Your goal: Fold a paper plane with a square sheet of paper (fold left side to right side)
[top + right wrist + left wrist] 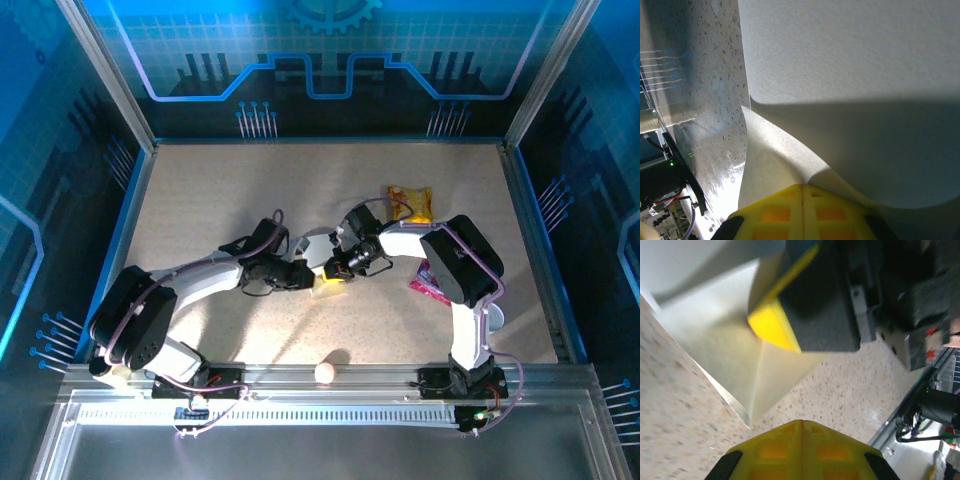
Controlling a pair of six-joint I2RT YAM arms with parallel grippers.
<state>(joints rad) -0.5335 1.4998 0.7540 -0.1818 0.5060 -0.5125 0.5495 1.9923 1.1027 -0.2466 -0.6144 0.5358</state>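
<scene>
The square sheet of paper [318,246] is a white, partly folded shape in the middle of the table, between the two arms. My right gripper [802,186] is shut on it, and a curled flap of the sheet [775,150] rises from its yellow fingertips. In the left wrist view the sheet [735,360] narrows to a creased point on the table, with the right gripper's yellow fingertip [771,326] on its upper part. My left gripper [803,423] is shut with nothing in it, just short of that point. In the top view the left gripper [304,275] and right gripper [336,276] nearly meet.
A yellow snack packet [410,203] lies behind the right arm. A pink wrapper [428,282] lies under the right arm's elbow. A small pale ball [326,372] rests by the near rail. Metal frame walls [135,190] edge the speckled table [220,190].
</scene>
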